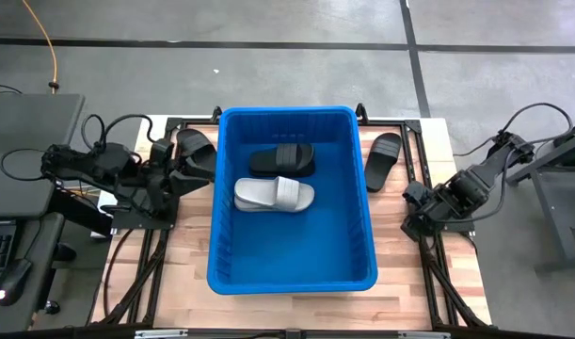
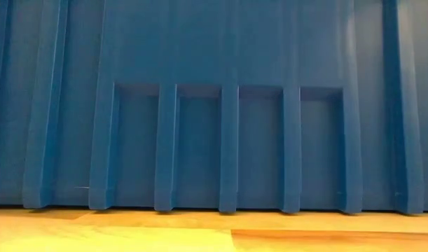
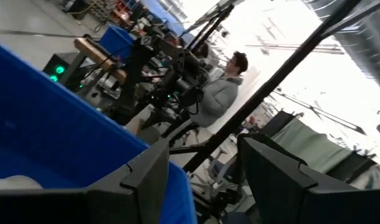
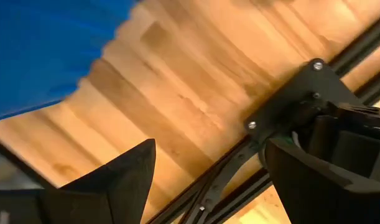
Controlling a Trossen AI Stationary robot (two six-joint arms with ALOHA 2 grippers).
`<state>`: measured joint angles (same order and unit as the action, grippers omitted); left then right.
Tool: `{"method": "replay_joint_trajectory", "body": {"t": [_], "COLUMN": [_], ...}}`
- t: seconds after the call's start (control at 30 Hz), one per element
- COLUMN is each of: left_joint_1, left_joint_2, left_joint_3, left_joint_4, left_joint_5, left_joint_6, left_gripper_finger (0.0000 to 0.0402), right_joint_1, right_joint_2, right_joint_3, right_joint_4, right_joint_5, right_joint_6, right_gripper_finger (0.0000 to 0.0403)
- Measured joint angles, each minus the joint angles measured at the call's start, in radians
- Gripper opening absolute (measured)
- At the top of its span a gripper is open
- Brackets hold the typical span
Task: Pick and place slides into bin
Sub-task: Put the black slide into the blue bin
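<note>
Two sandals — one black (image 1: 282,159), one light grey (image 1: 274,194) — lie inside the deep bright-blue plastic bin (image 1: 292,279); beside it, left gripper (image 1: 170,175) and right gripper (image 1: 417,200) wait, jaws released, nothing held.

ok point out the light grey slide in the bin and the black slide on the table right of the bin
light grey slip-on slide (image 1: 274,194), high view, on its wide strap
black slip-on slide (image 1: 383,158), high view, mid-sole

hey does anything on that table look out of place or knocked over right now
Nothing looks spilled or damaged. A black slide and a grey slide lie flat in the bin. Two black slides are outside it: one on its right, one on its left by the left gripper.
</note>
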<state>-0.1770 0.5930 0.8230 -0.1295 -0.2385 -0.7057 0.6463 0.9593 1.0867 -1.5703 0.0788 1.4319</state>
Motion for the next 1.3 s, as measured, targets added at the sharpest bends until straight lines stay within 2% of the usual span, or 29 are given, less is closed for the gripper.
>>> {"method": "replay_joint_trajectory", "body": {"t": [0.13,0.33,0.57,0.7,0.87,0.97,1.2,1.3], "left_joint_1": [0.000,0.000,0.000,0.000,0.000,0.000,0.000,0.000], "left_joint_2": [0.021,0.041,0.012,-0.014,-0.026,-0.027,-0.026,-0.026], "left_joint_3": [0.000,0.000,0.000,0.000,0.000,0.000,0.000,0.000], "left_joint_4": [0.001,0.003,-0.002,0.001,0.006,0.006,0.007,0.008], "left_joint_5": [-0.001,-0.022,-0.185,-0.217,-0.172,-0.124,-0.092,-0.117], "left_joint_6": [-0.014,-0.017,0.017,0.030,0.018,0.013,-0.006,-0.026], "left_gripper_finger": [0.0193,0.0193,0.0193,0.0193,0.0193,0.0193,0.0193,0.0193], "right_joint_1": [-0.022,-0.041,-0.064,-0.095,-0.139,-0.154,-0.223,-0.241], "right_joint_2": [-0.032,-0.031,-0.023,-0.026,-0.023,-0.024,-0.023,-0.023], "right_joint_3": [-0.057,-0.112,-0.166,-0.181,-0.181,-0.181,-0.181,-0.211], "right_joint_4": [0.014,0.053,0.029,0.027,0.001,0.012,0.083,0.167], "right_joint_5": [0.003,0.147,0.274,0.380,0.422,0.501,0.614,0.714], "right_joint_6": [0.008,0.079,0.196,0.370,0.675,0.832,0.896,0.943], "right_gripper_finger": [0.0287,0.0287,0.0287,0.0287,0.0287,0.0287,0.0287,0.0287]}}
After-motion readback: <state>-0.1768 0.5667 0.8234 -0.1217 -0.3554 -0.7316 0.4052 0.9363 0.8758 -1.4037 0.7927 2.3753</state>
